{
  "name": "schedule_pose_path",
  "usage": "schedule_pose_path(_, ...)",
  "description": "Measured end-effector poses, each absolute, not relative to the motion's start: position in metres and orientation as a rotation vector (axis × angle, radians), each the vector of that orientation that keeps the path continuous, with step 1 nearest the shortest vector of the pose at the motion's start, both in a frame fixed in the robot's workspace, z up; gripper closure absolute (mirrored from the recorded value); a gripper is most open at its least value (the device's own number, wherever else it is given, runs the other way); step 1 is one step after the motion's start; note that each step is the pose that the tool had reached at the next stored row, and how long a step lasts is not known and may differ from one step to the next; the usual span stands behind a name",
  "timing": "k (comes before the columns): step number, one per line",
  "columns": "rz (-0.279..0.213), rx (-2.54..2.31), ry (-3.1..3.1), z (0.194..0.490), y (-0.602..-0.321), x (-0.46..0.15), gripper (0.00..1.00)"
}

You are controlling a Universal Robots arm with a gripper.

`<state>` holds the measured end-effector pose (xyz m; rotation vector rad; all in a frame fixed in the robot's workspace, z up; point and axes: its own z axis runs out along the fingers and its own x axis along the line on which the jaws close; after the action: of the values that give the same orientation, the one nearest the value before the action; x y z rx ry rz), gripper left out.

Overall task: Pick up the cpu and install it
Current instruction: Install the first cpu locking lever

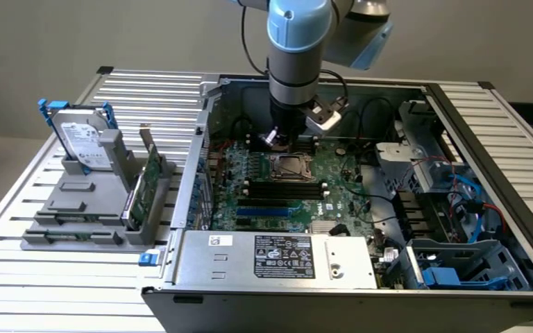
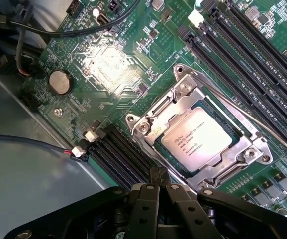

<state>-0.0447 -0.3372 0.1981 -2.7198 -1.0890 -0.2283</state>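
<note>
- Cpu (image 2: 197,139) seated flat in the motherboard socket (image 2: 143,128), silver top up, metal retention frame around it.
- Gripper (image 2: 158,181) just beside the socket's edge, low over the motherboard (image 1: 341,194) inside the open computer case (image 1: 248,260); fingers (image 2: 154,175) pressed fully together, holding nothing.
- Step in hand, by judgement: placement done, chip released.
- Installation now depends on the frame clamping the cpu; gentle contact needed, nothing tilted.
- Hard drive (image 1: 83,142) on the rack on the bench (image 1: 63,277), well apart.
</note>
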Motion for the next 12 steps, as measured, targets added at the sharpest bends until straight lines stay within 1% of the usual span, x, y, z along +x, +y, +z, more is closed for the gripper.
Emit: schedule_pose_path(12,-0.227,-2.722,-1.090,0.1954,-0.3372,-0.0410,0.89)
